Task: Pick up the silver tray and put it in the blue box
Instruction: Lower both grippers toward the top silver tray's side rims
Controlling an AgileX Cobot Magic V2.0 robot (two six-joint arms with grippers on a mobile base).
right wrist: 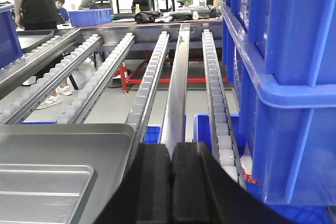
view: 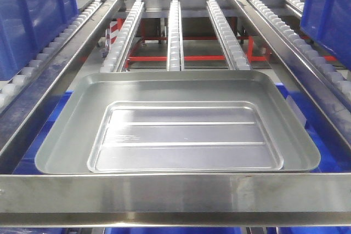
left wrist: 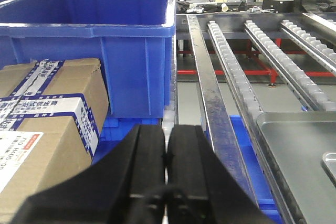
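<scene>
Silver tray (view: pixel 186 135) lies flat on the roller rack (view: pixel 174 31). Left tool (left wrist: pixel 167 136) clenched, fingers pressed together, holding nothing. It sits beside a cardboard carton (left wrist: pixel 47 114), and the blue box (left wrist: pixel 105 35) stands just behind that carton. Right tool (right wrist: pixel 171 155) also clenched and empty, near the tray's far right corner.
</scene>
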